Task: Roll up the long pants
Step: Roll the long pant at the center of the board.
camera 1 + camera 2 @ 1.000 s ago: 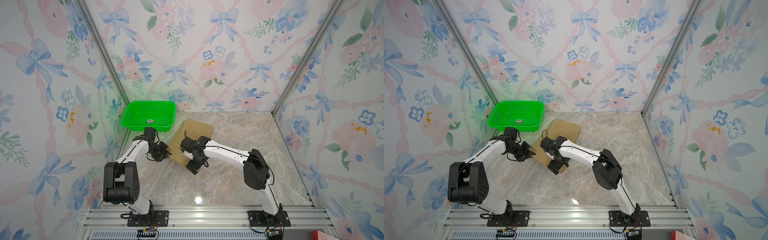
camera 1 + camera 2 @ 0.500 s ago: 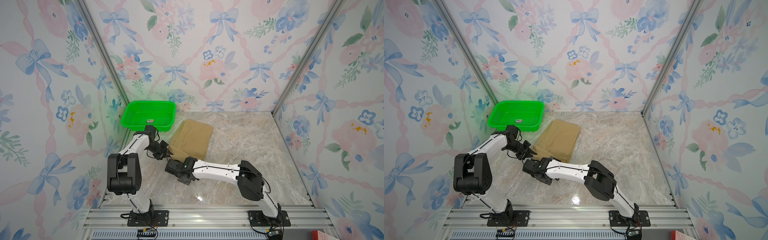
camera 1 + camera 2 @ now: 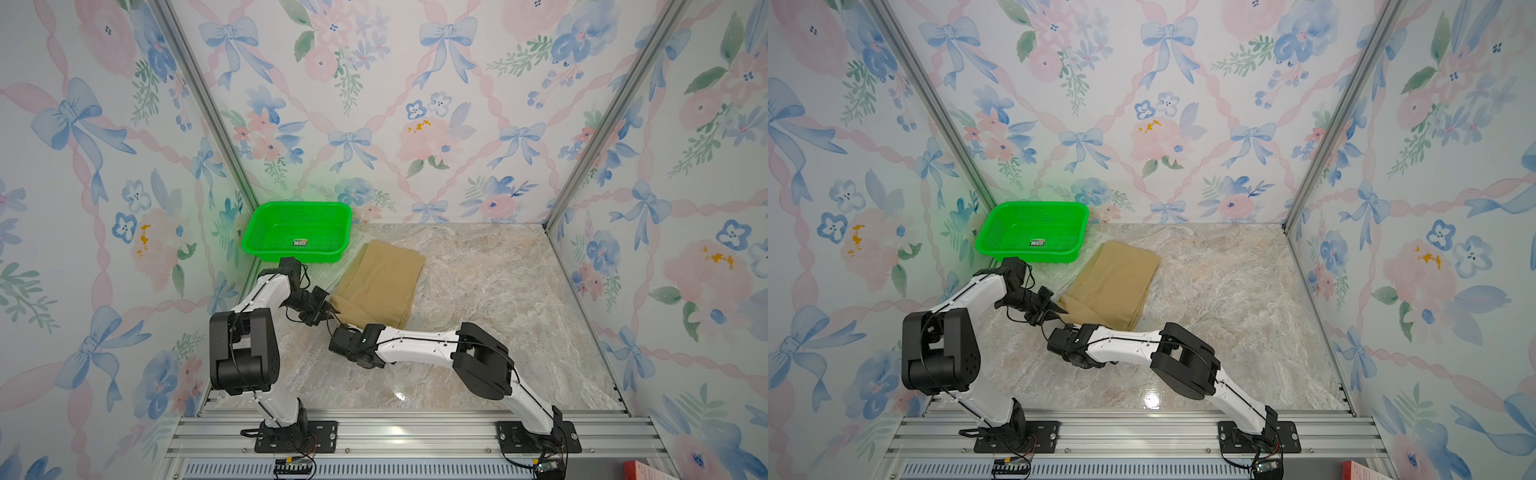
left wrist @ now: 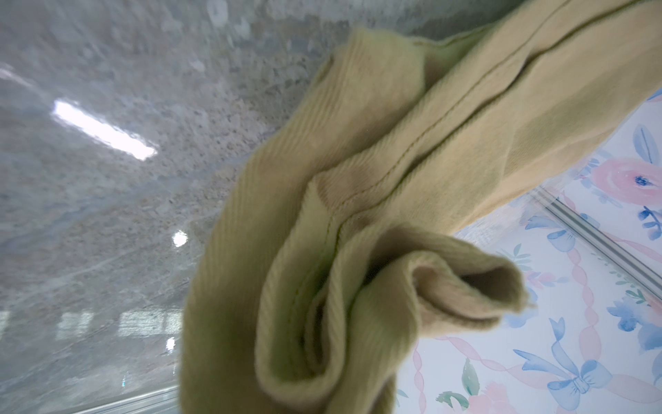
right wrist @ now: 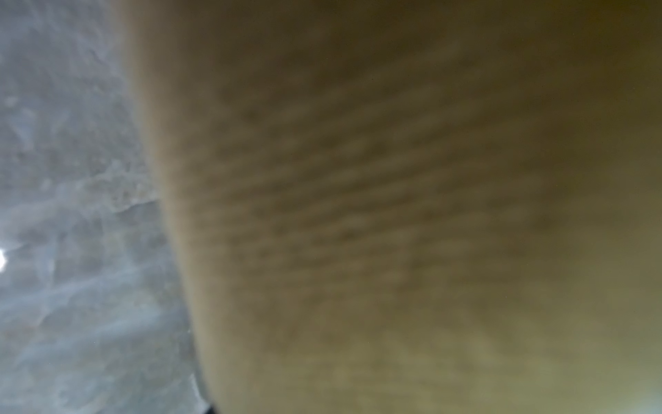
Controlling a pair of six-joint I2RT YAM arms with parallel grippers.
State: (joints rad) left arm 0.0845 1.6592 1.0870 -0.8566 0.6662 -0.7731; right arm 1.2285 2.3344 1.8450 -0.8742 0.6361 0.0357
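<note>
The long pants (image 3: pixel 380 280) (image 3: pixel 1111 278) lie folded as a tan slab on the marble table, beside the basket. My left gripper (image 3: pixel 332 310) (image 3: pixel 1061 311) is shut on their near left corner; bunched ribbed cloth (image 4: pixel 358 286) fills its wrist view where the jaws sit. My right gripper (image 3: pixel 344 328) (image 3: pixel 1064 332) lies low at the near edge, just to the right of the left one. In the right wrist view blurred tan cloth (image 5: pixel 394 197) covers everything around the jaws, so I cannot see how they stand.
A green mesh basket (image 3: pixel 299 204) (image 3: pixel 1038 204) stands at the back left against the wall, a small label on its floor. Floral walls close three sides. Bare marble table (image 3: pixel 498 291) stretches to the right of the pants.
My right arm has swung off the top of the pants, down and forward to their near left corner. The left gripper has kept hold of that corner and barely moved.
</note>
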